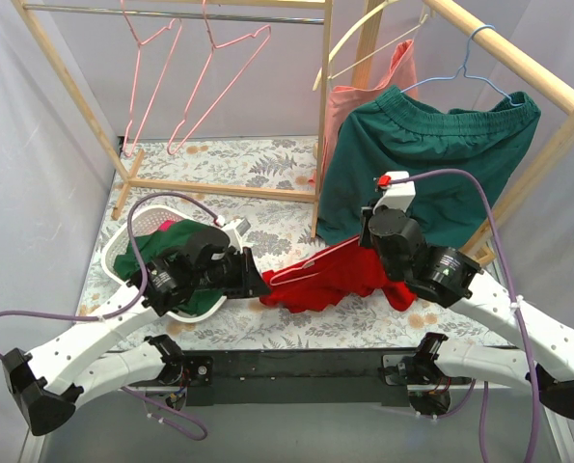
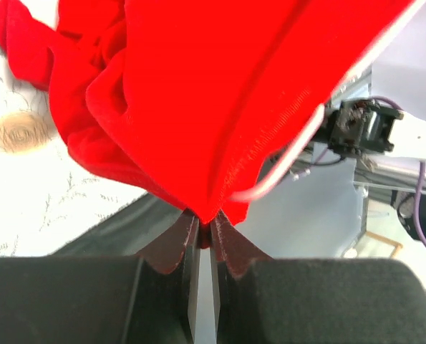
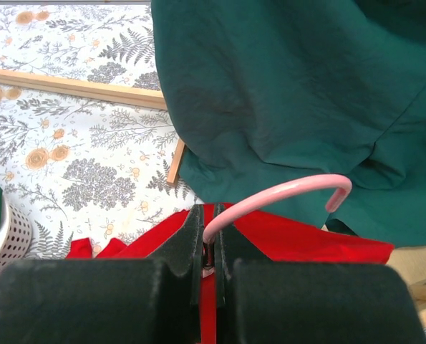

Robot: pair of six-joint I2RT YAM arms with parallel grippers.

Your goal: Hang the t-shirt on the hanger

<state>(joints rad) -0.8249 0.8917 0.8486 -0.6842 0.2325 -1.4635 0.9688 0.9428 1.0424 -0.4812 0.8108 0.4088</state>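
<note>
The red t-shirt [image 1: 333,280] hangs bunched between my two grippers above the table. A pink wire hanger [image 1: 304,262] runs along its top edge, its left half outside the cloth. My left gripper [image 1: 259,287] is shut on the shirt's left tip; in the left wrist view the red cloth [image 2: 198,100] is pinched between the jaws and a hanger wire [image 2: 298,147] shows beside it. My right gripper [image 1: 375,239] is shut on the hanger's neck; in the right wrist view the pink hook [image 3: 277,195] curves up from the jaws over the red shirt [image 3: 298,240].
A white basket [image 1: 123,275] with dark green clothes stands at the left. A dark green garment [image 1: 422,159] hangs on a blue hanger [image 1: 465,72] on the wooden rack at the right, beside a salmon cloth [image 1: 359,101]. Two pink hangers [image 1: 185,82] hang on the back rail.
</note>
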